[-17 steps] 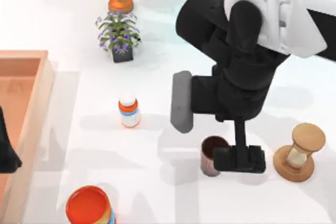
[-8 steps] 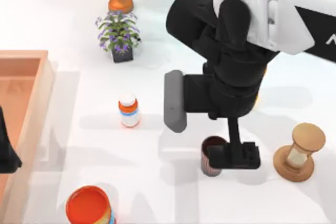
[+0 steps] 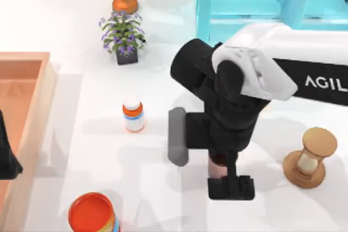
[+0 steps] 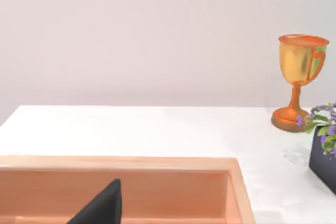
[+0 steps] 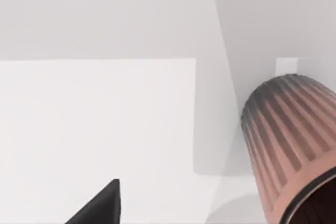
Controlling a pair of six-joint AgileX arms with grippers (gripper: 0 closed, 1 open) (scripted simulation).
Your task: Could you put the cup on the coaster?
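Jaws of the right gripper [image 3: 231, 187] cannot be read as spread or pinching: from above, its black block sits just below the cup [image 3: 217, 168], on the side toward the table's near edge, and contact with the cup cannot be judged. The cup stands on the white table [image 3: 81, 134] right of centre, between the pill bottle [image 3: 133, 114] and the hourglass [image 3: 308, 157], mostly covered by the right arm bent steeply down over it. The right wrist view shows its ribbed brown side [image 5: 291, 145]. The left arm is parked at the table's left edge by the wooden tray [image 3: 24, 107].
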